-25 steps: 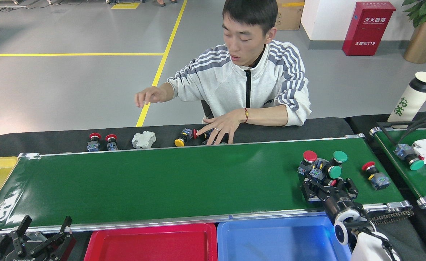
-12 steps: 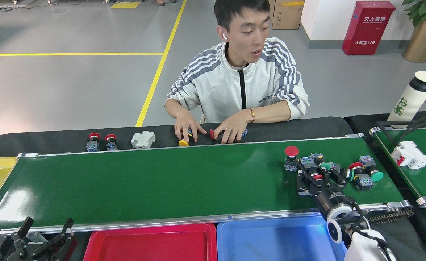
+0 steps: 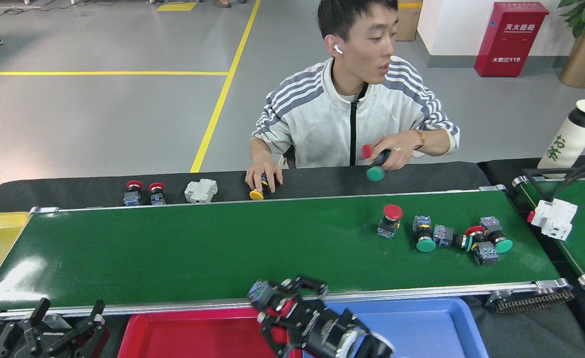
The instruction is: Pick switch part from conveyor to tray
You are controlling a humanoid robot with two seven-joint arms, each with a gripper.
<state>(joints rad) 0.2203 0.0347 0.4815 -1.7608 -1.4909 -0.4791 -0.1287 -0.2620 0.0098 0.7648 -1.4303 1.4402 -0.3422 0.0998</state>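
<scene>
Carrying a red switch part (image 3: 278, 307) in the opening right gripper (image 3: 285, 311), low in the middle, over the red tray (image 3: 183, 335). Moving fast and letting go inside.

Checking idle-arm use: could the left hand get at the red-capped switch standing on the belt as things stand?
Probably not easily. The left hand sits at the near-left corner, while the red-capped switch stands far right on the belt. Nothing blocks the way; it is a long reach across.
</scene>
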